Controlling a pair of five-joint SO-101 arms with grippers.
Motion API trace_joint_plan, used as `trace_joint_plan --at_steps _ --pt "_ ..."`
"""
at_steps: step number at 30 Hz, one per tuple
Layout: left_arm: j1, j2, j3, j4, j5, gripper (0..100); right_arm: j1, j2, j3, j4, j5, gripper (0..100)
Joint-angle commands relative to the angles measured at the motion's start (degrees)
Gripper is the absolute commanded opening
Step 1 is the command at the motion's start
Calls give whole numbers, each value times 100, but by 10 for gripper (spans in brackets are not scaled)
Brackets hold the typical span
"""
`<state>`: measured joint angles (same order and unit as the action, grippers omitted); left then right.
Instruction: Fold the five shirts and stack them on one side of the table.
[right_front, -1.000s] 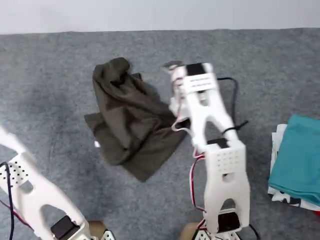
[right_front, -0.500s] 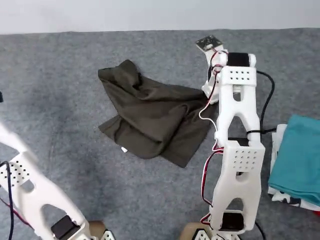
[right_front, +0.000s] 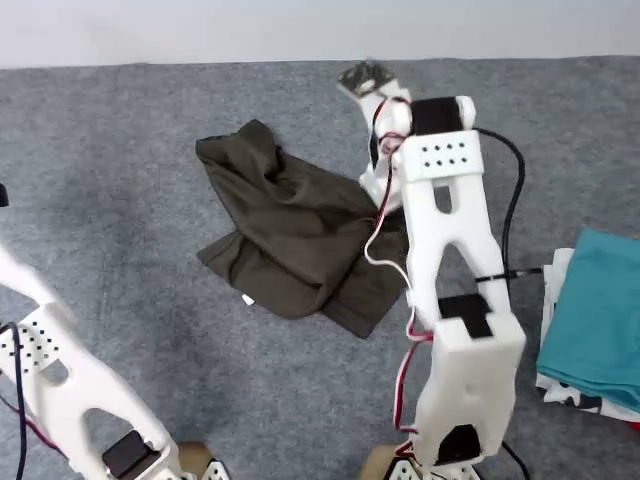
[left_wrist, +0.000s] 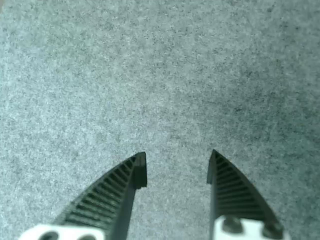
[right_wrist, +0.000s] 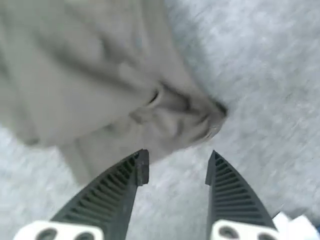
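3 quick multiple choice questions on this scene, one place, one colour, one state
1. Where is the folded stack? A) robot's left side of the table B) its right side C) far edge, centre
2. What colour is the stack's top shirt? A) red B) yellow C) teal
3. The left end effector is: A) shut on cloth B) open C) shut on nothing
Answers: 1 B, it lies beside the right arm. 2 C, teal cloth lies on top. 3 B, its fingers stand apart over bare table.
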<state>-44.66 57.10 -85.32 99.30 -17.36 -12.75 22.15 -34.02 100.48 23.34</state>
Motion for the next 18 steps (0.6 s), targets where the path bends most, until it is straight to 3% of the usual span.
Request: trace_joint_plan --at_steps 1,10,18 --pt "35 -114 -13 123 -9 202 -303 -1270 1407 251 -62 195" --pt "44 -114 -13 123 0 202 -1305 -2791 4378 -31 343 196" --pt "44 -114 -13 123 211 202 -1842 -2853 5855 -1657 352 252"
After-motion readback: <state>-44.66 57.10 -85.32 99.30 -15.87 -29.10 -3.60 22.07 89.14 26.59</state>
